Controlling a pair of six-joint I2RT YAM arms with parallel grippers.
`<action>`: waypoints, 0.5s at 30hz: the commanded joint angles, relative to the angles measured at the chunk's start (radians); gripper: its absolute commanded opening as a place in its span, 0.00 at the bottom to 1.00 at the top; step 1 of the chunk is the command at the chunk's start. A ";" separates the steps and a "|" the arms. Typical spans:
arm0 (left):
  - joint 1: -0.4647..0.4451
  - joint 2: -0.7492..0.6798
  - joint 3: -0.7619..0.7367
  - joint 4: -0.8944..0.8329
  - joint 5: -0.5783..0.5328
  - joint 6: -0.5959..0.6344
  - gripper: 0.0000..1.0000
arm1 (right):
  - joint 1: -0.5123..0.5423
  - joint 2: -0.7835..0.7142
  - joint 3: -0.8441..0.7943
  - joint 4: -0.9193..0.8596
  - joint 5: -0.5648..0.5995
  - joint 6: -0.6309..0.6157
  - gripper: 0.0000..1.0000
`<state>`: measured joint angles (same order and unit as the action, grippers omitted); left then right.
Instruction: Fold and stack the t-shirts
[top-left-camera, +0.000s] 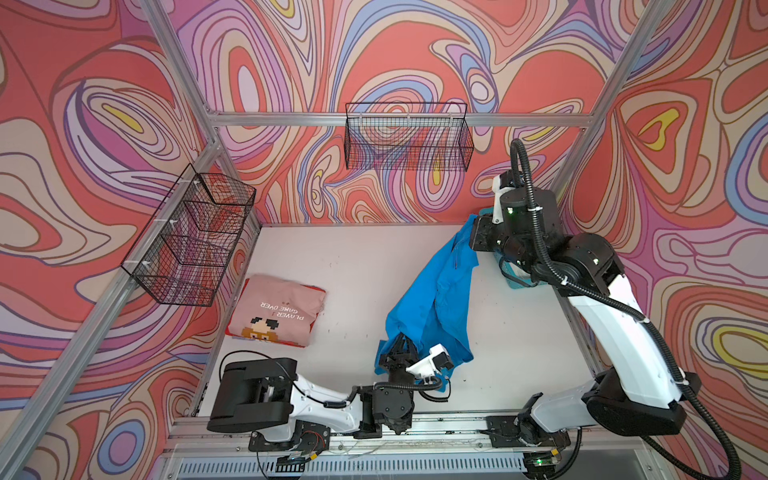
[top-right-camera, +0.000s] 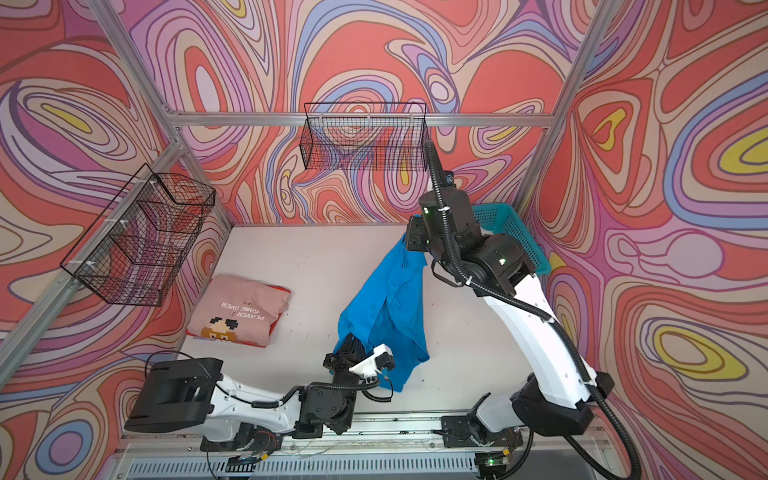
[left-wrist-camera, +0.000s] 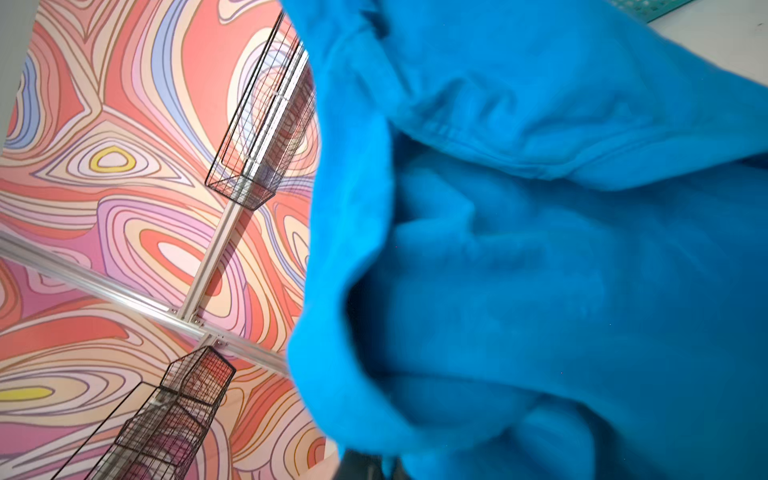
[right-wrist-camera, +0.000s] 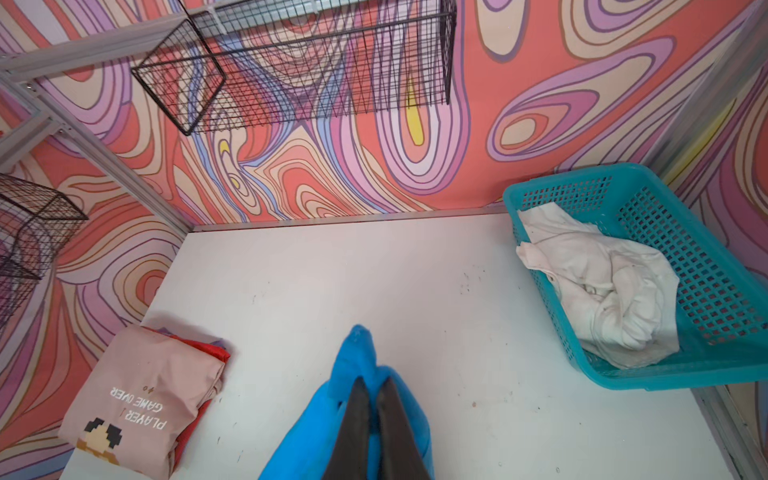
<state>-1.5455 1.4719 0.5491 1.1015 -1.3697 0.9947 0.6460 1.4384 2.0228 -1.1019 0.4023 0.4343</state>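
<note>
Progress looks midway: we see the pink shirt (top-left-camera: 276, 309) folded atop a stack (top-left-camera: 314, 289) at the left of the tabletop (top-left-camera: 353, 266). The blue shirt (top-left-camera: 432, 299) hangs unfolded between left jaws and right jaws, both clamped on it, and the off-white shirt (right-wrist-camera: 602, 291) lies crumpled in the basket (right-wrist-camera: 715, 291).

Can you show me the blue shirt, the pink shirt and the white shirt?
blue shirt (top-left-camera: 436, 299), a top view, middle of the cloth.
pink shirt (top-left-camera: 278, 309), a top view, at its white lettering.
white shirt (right-wrist-camera: 602, 291), right wrist view, its crumpled middle.
</note>
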 joint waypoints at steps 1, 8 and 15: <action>-0.019 -0.131 0.043 -0.592 0.006 -0.440 0.06 | -0.017 -0.035 -0.069 0.066 -0.068 -0.003 0.00; 0.054 -0.316 0.120 -1.386 0.318 -1.180 0.17 | -0.021 -0.129 -0.338 0.169 -0.137 0.052 0.00; 0.090 -0.265 0.149 -1.433 0.457 -1.256 0.29 | -0.020 -0.189 -0.524 0.235 -0.180 0.081 0.00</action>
<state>-1.4696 1.1919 0.6838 -0.2180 -0.9955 -0.1349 0.6289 1.2766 1.5223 -0.9276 0.2413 0.4919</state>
